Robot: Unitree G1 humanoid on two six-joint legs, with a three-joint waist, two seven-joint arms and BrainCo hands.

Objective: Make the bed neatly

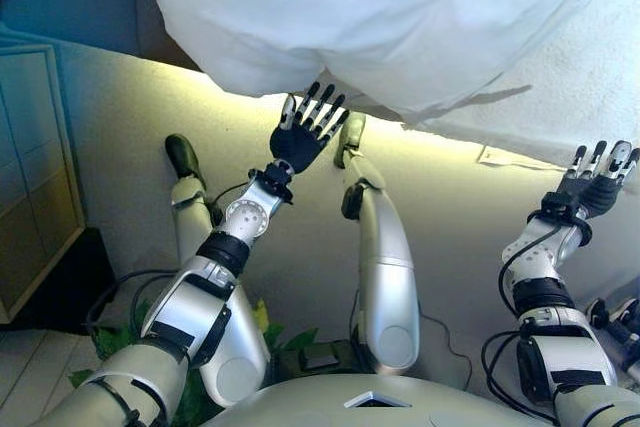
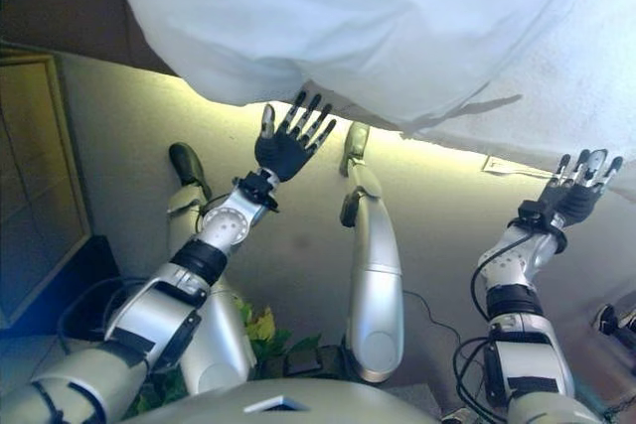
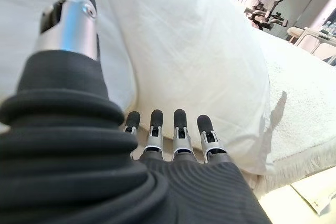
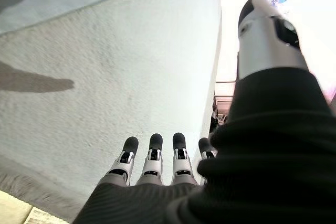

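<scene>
A smooth white duvet (image 1: 380, 17) lies on the bed and overhangs its near edge. To its right is a white textured bedspread (image 1: 590, 97) with a fringed hem. My left hand (image 1: 300, 142) is open, fingers straight, just below the duvet's overhanging edge; I cannot tell if it touches. In the left wrist view the fingers (image 3: 181, 135) point at the duvet (image 3: 199, 61), with the bedspread (image 3: 304, 108) beside it. My right hand (image 1: 597, 190) is open just below the bedspread's hem. In the right wrist view its fingers (image 4: 152, 158) point at the bedspread (image 4: 115, 77).
A wooden cabinet (image 1: 30, 177) stands on the left. A small sheet of paper (image 1: 505, 158) lies on the beige floor under the bed's edge. Green leaves (image 1: 255, 317) lie on the floor close in. Chairs and a table (image 3: 315, 35) stand beyond the bed.
</scene>
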